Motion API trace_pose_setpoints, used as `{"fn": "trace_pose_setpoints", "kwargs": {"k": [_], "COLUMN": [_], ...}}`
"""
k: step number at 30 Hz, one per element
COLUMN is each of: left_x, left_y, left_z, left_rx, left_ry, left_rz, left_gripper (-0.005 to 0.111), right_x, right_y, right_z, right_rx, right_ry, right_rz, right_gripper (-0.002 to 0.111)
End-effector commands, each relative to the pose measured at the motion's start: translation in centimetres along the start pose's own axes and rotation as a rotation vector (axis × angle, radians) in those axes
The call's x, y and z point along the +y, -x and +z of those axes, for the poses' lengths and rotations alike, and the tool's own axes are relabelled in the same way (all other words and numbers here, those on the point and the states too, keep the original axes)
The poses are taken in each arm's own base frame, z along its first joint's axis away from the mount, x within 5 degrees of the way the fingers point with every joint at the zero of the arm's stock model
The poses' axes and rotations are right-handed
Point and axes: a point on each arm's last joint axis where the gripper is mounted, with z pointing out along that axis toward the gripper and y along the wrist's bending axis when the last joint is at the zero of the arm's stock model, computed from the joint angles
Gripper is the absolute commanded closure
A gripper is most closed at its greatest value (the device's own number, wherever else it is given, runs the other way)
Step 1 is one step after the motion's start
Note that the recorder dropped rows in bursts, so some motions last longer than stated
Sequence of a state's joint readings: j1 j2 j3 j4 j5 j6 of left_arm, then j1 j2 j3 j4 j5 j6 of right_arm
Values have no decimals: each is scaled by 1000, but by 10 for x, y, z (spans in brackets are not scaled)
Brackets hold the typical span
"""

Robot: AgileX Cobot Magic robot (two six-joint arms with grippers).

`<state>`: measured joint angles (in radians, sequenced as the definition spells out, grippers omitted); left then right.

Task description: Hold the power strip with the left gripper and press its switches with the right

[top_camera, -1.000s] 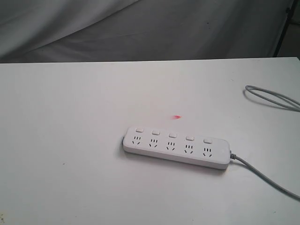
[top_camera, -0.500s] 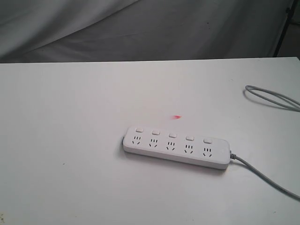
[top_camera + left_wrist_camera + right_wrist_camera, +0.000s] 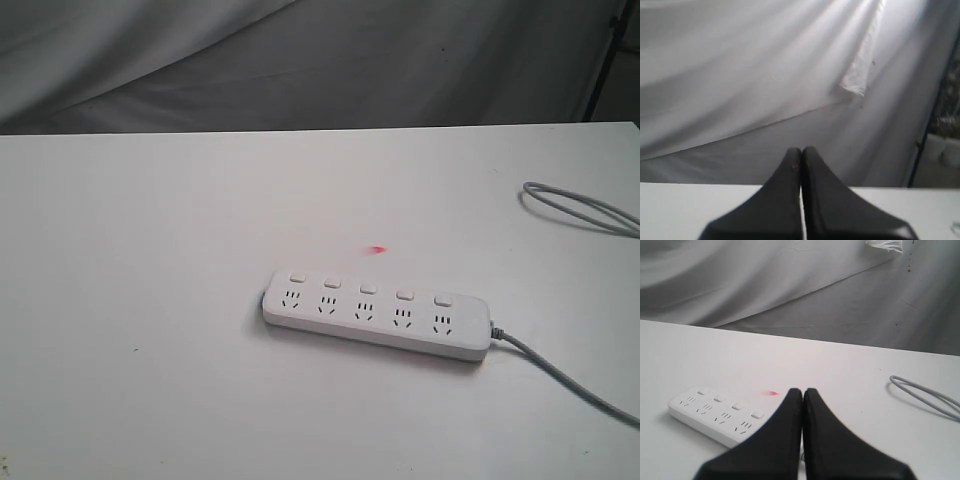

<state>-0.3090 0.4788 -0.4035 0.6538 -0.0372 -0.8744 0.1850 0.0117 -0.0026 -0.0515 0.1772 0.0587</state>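
Note:
The white power strip (image 3: pixel 376 313) lies flat on the white table (image 3: pixel 150 250), its grey cord (image 3: pixel 570 385) running off to the right. Its switches (image 3: pixel 368 288) sit in a row above the sockets. No arm shows in the exterior view. In the right wrist view the power strip (image 3: pixel 715 415) lies partly behind my right gripper (image 3: pixel 803 391), whose black jaws are shut with nothing between them. My left gripper (image 3: pixel 801 150) is shut too and empty, facing the grey backdrop with the strip out of its view.
A separate loop of grey cable (image 3: pixel 575 208) lies at the table's right edge, the same cable loop (image 3: pixel 925 396) showing in the right wrist view. A small red mark (image 3: pixel 377 249) sits on the table just behind the strip. Grey cloth hangs behind the table.

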Motion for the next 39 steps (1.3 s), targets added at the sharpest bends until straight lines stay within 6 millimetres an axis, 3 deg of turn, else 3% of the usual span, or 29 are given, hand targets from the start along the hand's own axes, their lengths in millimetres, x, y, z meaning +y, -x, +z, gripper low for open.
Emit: {"fn": "trace_pose_setpoints", "kwargs": {"k": [1, 7, 13, 26, 30, 33, 36, 39], "left_x": [-25, -63, -67, -72, -73, -68, -68, -64], "left_y": [8, -8, -35, -40, -42, -51, -72, -75], "left_z": [49, 101, 124, 127, 126, 121, 109, 116], "left_rx": [169, 302, 411, 413, 414, 542, 812, 786], "left_ry": [-108, -254, -270, -311, -337, -348, -584, -694], "left_rz": [215, 468, 549, 496, 572, 667, 768, 686], "left_gripper": [107, 107, 107, 107, 107, 107, 107, 107], "right_x": [0, 0, 0, 0, 0, 0, 0, 0], "right_y": [0, 0, 0, 0, 0, 0, 0, 0], "right_z": [0, 0, 0, 0, 0, 0, 0, 0], "right_rx": [-5, -5, -5, -5, -5, -5, -5, -5], "right_ry": [-8, -8, -8, -8, -8, -8, -8, -8], "right_rz": [4, 4, 4, 4, 4, 4, 4, 4], "right_gripper": [108, 108, 108, 108, 108, 108, 108, 108]}}
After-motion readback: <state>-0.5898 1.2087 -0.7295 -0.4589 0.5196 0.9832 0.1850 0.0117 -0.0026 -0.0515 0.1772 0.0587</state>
